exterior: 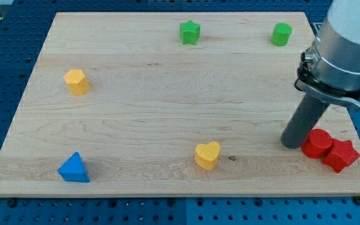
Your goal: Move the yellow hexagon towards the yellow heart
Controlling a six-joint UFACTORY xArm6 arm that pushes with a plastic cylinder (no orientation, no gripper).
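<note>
The yellow hexagon (76, 81) sits at the view's left, in the upper half of the wooden board (167, 106). The yellow heart (207, 154) lies near the view's bottom, right of centre. My tip (290, 144) rests on the board at the view's right, just left of a red cylinder (317, 143). The tip is far right of the hexagon and well right of the heart.
A red star (340, 155) touches the red cylinder at the bottom right. A green star (190, 32) and a green cylinder (281, 34) sit along the top edge. A blue triangle (74, 168) lies at the bottom left.
</note>
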